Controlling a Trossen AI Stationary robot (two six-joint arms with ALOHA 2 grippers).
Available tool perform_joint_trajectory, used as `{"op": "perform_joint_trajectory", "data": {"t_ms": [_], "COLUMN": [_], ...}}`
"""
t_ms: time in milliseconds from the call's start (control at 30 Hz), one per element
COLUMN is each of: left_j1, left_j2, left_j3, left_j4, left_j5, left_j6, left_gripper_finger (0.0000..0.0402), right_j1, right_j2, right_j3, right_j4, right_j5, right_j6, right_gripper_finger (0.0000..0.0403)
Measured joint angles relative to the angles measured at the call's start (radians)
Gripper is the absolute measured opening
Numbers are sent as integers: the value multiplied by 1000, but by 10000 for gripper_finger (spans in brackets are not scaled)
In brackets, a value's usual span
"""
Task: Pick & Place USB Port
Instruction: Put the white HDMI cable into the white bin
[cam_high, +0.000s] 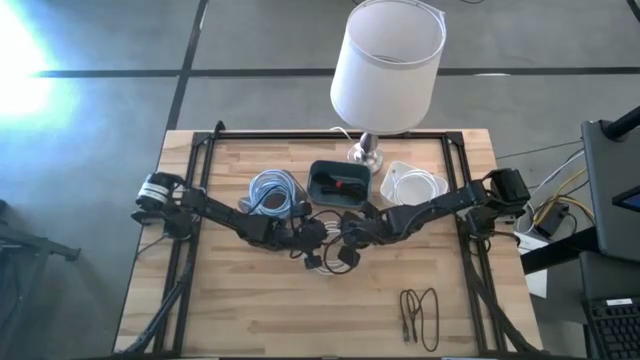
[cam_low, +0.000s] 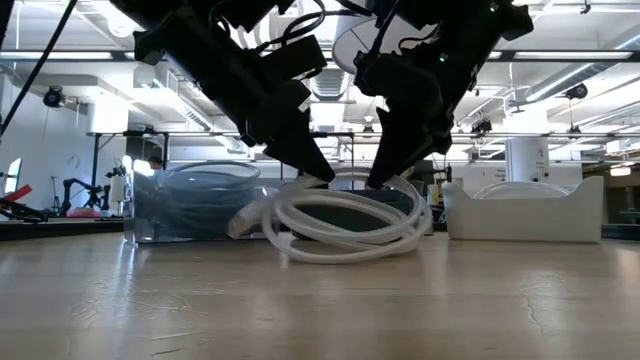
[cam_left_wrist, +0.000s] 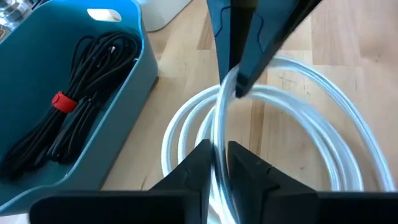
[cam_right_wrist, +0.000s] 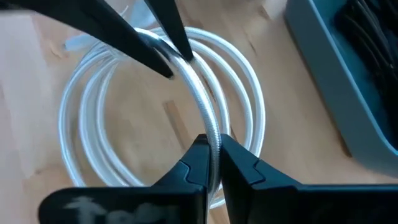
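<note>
A coiled white USB cable (cam_low: 340, 222) lies on the table's middle, just on the near side of a blue bin (cam_high: 340, 183). Both arms reach in and meet over it. My left gripper (cam_left_wrist: 215, 163) (cam_low: 318, 172) comes from the table's left and is shut on a strand of the coil. My right gripper (cam_right_wrist: 213, 155) (cam_low: 378, 180) comes from the right and is shut on the same strand, a short way along it. In the high view the white cable (cam_high: 330, 262) shows just near of the two grippers. My left gripper pinches one raised strand (cam_left_wrist: 219, 134) of the white coil between its two fingers, slanting down from the table's left. The rest of the coil lies on the table. My right gripper pinches the same braided strand (cam_right_wrist: 210, 127) between its two fingers, slanting down from the table's right. The strand curves between the two grippers.
The blue bin holds a black cable with a red tie (cam_left_wrist: 62, 101). A clear tub (cam_high: 272, 190) of bluish cable stands to its left, and a white tray (cam_high: 415, 185) of white cable to its right. A lamp (cam_high: 385, 70) stands behind them. A loose black cable (cam_high: 420, 316) lies near the near edge.
</note>
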Motion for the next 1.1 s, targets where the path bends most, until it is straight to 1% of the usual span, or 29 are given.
{"op": "perform_joint_trajectory", "data": {"t_ms": [200, 367, 567, 867, 1033, 1100], "left_j1": [0, 0, 1, 1, 2, 2], "left_j2": [-1, -1, -1, -1, -1, -1], "left_j3": [-3, -4, -9, -10, -10, -10], "left_j4": [-1, -1, -6, -9, -9, -9], "left_j5": [-5, -9, -12, -12, -12, -12], "left_j6": [-24, -25, -26, -28, -29, -29], "left_gripper_finger": [90, 99, 100, 100, 100, 100], "right_j1": [0, 0, 27, 129, 154, 154], "right_j2": [-9, -62, -156, -315, -383, -403], "right_j3": [0, 0, 0, 0, 0, 0], "right_j4": [-49, -165, -366, -580, -719, -780], "right_j5": [-1, 8, 175, 423, 525, 549], "right_j6": [7, 86, 244, 419, 529, 570], "right_gripper_finger": [17, 16, 16, 21, 21, 21]}}
